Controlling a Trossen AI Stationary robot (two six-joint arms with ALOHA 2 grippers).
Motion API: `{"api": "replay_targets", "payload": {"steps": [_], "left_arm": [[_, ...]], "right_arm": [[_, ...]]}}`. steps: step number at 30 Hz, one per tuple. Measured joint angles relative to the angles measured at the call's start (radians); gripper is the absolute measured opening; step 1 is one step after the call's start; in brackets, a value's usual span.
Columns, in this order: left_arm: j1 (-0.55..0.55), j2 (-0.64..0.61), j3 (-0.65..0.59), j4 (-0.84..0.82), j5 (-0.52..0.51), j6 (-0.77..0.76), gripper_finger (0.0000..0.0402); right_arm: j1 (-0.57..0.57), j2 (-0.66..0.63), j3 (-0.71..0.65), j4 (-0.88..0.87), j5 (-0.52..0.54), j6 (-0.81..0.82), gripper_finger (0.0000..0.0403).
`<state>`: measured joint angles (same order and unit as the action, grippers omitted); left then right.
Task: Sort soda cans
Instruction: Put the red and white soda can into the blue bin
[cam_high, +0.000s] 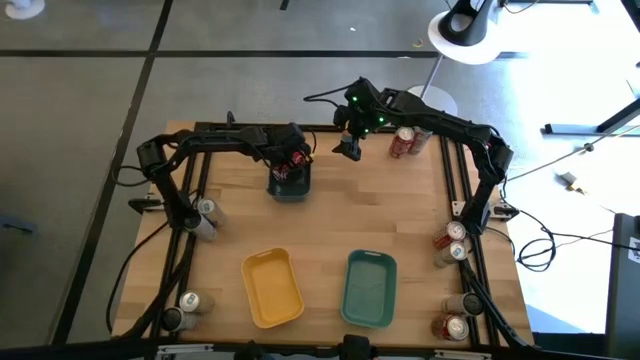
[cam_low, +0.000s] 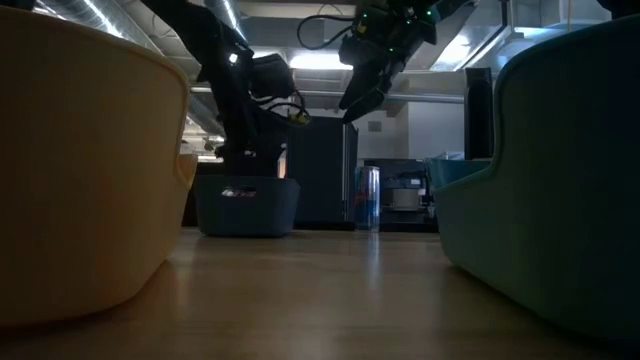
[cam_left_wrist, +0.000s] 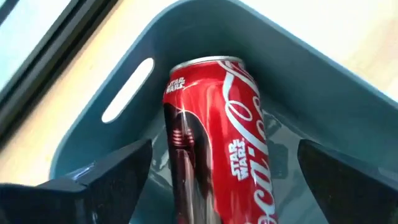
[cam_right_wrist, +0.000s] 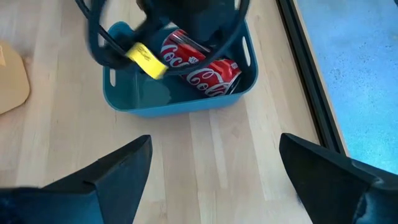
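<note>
The yellow tray (cam_high: 272, 288) and teal tray (cam_high: 369, 288) are sitting at the bench's (cam_high: 330, 230) near edge. Farther back, the left gripper (cam_high: 290, 165) is reaching into the dark blue tray (cam_high: 289, 186), its fingers spread around a red soda can (cam_left_wrist: 217, 137) lying inside. Beyond, the right gripper (cam_high: 347, 146) is hovering, fingers spread, empty.

The left arm hides part of the red cans (cam_right_wrist: 202, 65).
</note>
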<state>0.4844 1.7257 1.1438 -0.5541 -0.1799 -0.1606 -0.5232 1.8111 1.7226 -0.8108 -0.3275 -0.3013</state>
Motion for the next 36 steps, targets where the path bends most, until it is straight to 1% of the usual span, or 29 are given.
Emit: {"api": "replay_targets", "payload": {"steps": [3, 8, 15, 17, 21, 22, 29, 31, 33, 36], "left_arm": [[0.017, 0.031, -0.014, -0.023, 0.006, -0.054, 0.0385], [0.032, 0.085, -0.024, 0.0, 0.081, -0.059, 0.0384], [0.026, 0.146, -0.022, 0.023, 0.085, -0.026, 0.0379], [0.022, 0.144, -0.022, 0.022, 0.086, -0.019, 0.0361], [0.018, 0.127, -0.013, -0.015, 0.095, -0.002, 0.03], [0.018, 0.118, -0.006, -0.031, 0.095, 0.009, 0.0293], [0.017, -0.015, 0.008, -0.091, 0.085, 0.02, 0.0293], [0.017, -0.071, 0.008, -0.1, 0.084, 0.023, 0.0293], [0.012, -0.131, 0.008, -0.103, 0.084, 0.064, 0.0293], [0.0, -0.231, 0.008, -0.077, 0.054, 0.109, 0.0293]], "right_arm": [[0.0, 0.0, 0.0, -0.001, 0.0, 0.001, 0.0351], [0.0, 0.0, 0.0, 0.001, -0.007, 0.005, 0.0351], [0.0, 0.0, 0.0, 0.002, -0.007, 0.006, 0.0351], [0.0, 0.0, 0.0, 0.002, -0.007, 0.007, 0.0351], [0.0, 0.0, 0.0, 0.0, -0.007, 0.008, 0.0351], [0.0, 0.0, 0.0, 0.0, -0.007, 0.008, 0.0351], [0.0, 0.0, 0.0, 0.0, -0.007, 0.03, 0.0351], [0.0, 0.0, 0.0, 0.0, -0.007, 0.032, 0.0351], [0.0, 0.0, 0.0, 0.0, -0.007, 0.032, 0.0351], [-0.001, 0.0, 0.0, 0.005, -0.007, 0.032, 0.0351]]}}
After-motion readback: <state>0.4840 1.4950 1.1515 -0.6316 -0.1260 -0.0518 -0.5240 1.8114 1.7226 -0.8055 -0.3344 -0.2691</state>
